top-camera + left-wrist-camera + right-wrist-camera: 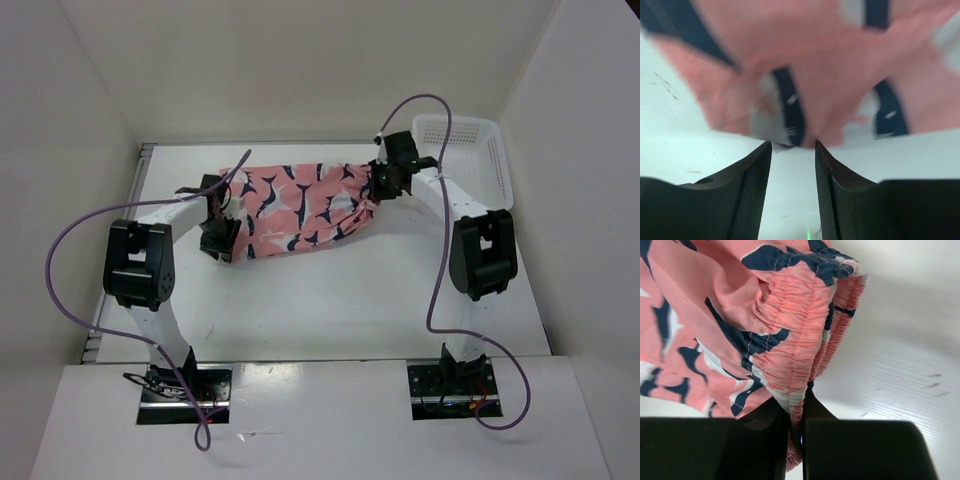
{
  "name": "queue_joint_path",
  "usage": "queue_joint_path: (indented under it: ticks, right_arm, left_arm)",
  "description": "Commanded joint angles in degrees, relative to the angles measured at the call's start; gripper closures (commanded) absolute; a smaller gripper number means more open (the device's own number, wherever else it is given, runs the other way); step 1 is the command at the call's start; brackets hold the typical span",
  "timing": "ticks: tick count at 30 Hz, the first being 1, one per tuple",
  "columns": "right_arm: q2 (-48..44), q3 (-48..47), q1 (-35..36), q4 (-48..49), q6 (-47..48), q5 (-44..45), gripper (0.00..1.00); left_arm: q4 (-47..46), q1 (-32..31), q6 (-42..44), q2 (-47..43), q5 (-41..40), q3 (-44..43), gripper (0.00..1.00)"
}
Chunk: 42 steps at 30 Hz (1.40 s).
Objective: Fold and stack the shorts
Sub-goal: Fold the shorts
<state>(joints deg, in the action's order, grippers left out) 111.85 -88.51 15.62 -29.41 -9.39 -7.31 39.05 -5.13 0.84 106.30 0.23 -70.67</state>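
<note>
Pinching the shorts (300,205) by the waistband, our right jaws clamped tight, left jaws parted, empty, fabric just beyond them.

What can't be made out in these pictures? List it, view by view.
Left wrist: the shorts are blurred, too close to the lens; whether the left gripper touches them is unclear.
Right wrist: the right gripper hides the waistband edge it pinches.
Top: the right arm covers part of the basket; both grippers' fingertips are too small to read.
</note>
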Motion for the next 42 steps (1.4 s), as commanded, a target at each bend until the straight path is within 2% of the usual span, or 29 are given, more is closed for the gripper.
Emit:
queue_joint_path:
  ticks: [1,2,4,7,14,19,21,25,28,31,36,42]
  right_arm:
    - [-6.73,-4.03,-1.99,-2.30,4.72,0.90,1.00]
    - [-7.52,-5.08,-1.99,-3.02,6.64,0.90,1.00]
    - [-8.05,-7.01,-1.99,-5.56,8.24,0.90,1.00]
    - [-8.84,-8.25,-1.99,-6.88,10.52,0.37,1.00]
    - [-10.51,-10.63,-1.99,-8.99,12.98,0.37,1.00]
    - [-11.66,-13.17,-1.99,-10.23,14.83,3.71,1.00]
    - [-10.87,-16.23,-1.99,-12.60,15.53,4.41,1.00]
    - [-7.54,-21.96,-3.22,-18.39,18.52,3.80,1.00]
    - [-3.42,-26.70,-3.22,-22.60,19.32,2.40,1.00]
    - [-0.25,-31.01,-0.95,-23.15,18.00,2.39,1.00]
    - [5.56,-36.03,3.28,-24.73,17.30,5.82,1.00]
    - [11.36,-40.68,5.91,-24.73,11.68,5.82,1.00]
  left_arm:
    - [4.45,-0.93,-0.84,-3.81,3.98,-4.45,0.52]
    - [5.94,-0.94,-0.84,-4.95,4.60,-6.73,0.52]
    - [10.25,-2.08,-0.84,-5.83,5.31,-14.44,0.45]
    - [10.96,-2.69,-0.84,-6.63,6.54,-19.23,0.37]
    - [1.49,-9.28,-0.84,0.30,3.20,-19.15,0.34]
    - [-3.45,-10.87,-0.84,8.63,-2.86,-18.62,0.34]
    - [-2.93,-10.87,-0.84,10.24,-2.87,-21.07,0.34]
    - [-4.59,-10.87,-0.84,8.92,2.40,-21.70,0.33]
    - [-5.21,-11.40,-0.84,11.46,1.80,-23.54,0.32]
    - [-5.21,-11.40,-0.84,15.86,1.18,-25.74,0.32]
    - [-5.21,-11.40,-0.84,21.22,6.88,-30.39,0.33]
    - [-5.47,-11.40,-0.84,22.90,10.48,-30.75,0.47]
